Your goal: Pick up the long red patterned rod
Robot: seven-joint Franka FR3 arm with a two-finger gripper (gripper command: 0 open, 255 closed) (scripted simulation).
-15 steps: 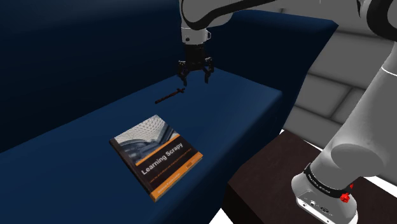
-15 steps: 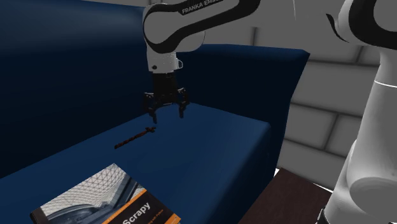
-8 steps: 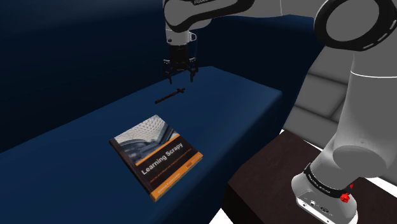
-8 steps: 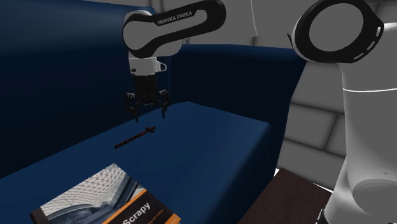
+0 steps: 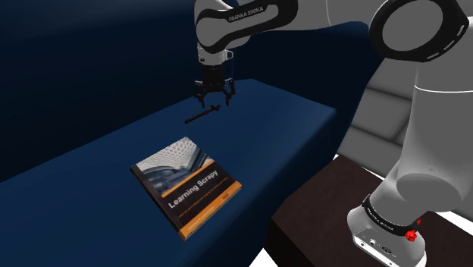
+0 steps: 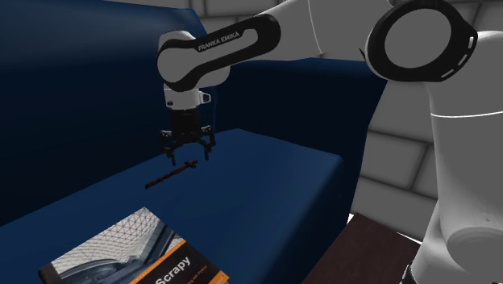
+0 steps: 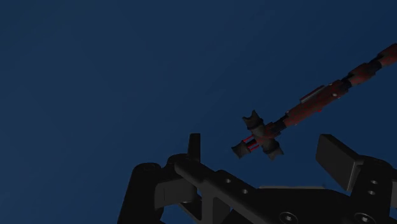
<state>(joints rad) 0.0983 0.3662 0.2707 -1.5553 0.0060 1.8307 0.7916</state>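
Note:
A long thin dark red rod [image 5: 203,115] [image 6: 171,174] [image 7: 321,94] with black segments lies flat on the dark blue sofa seat [image 5: 250,144]. One end of it carries a small cross-shaped piece [image 7: 257,137]. My black gripper [image 5: 214,96] [image 6: 186,152] [image 7: 267,156] hangs open just above that cross end, fingers pointing down. Seen from the wrist, the cross end sits between the two spread fingers [image 7: 337,159], and nothing touches it. The rod's other end runs away from the gripper toward the book side.
A book [image 5: 186,184] [image 6: 137,256] titled "Learning Scrapy" lies flat on the seat nearer the camera. The sofa's back [image 5: 91,68] rises behind the rod. A dark brown stand [image 5: 333,212] carries the arm's base at the shoulder view's lower right.
The gripper has moved toward the shoulder view's left and come down, from beside the rod's end to just above it. The rod and book have not moved.

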